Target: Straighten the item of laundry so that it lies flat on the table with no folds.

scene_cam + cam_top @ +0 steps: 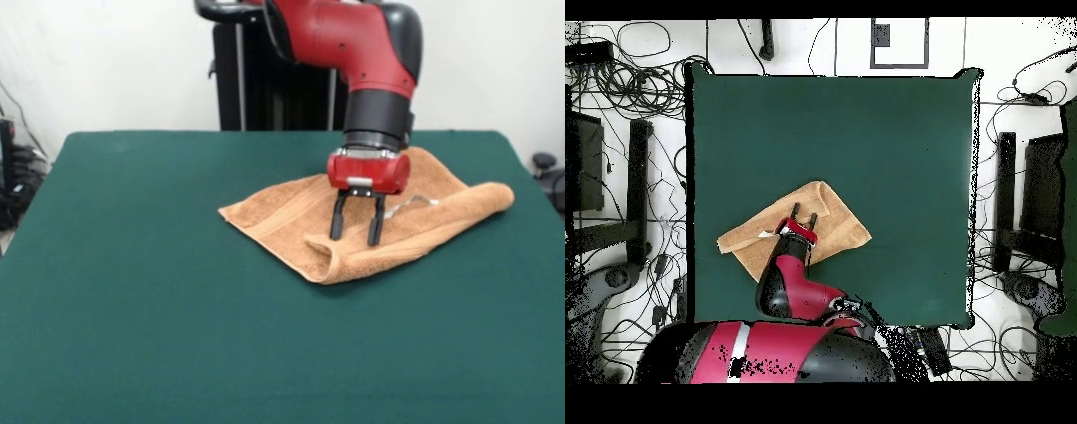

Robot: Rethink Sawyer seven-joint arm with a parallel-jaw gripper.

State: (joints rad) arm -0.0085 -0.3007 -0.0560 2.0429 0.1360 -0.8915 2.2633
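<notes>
The orange-tan towel lies on the green table, right of the middle and towards the far side. Its near edge is folded over into a thick rolled strip that runs up to the right. A small white label shows beside the fold. My gripper hangs at a slant over the towel, open and empty, with its fingertips at or just above the folded strip. In the overhead view the gripper is over the towel, which lies on the near-left part of the table.
The black pedestal stands behind the table's far edge. Cables and dark stands lie on the floor around the table. Wide green cloth stretches to the left of the towel and in front of it in the front view.
</notes>
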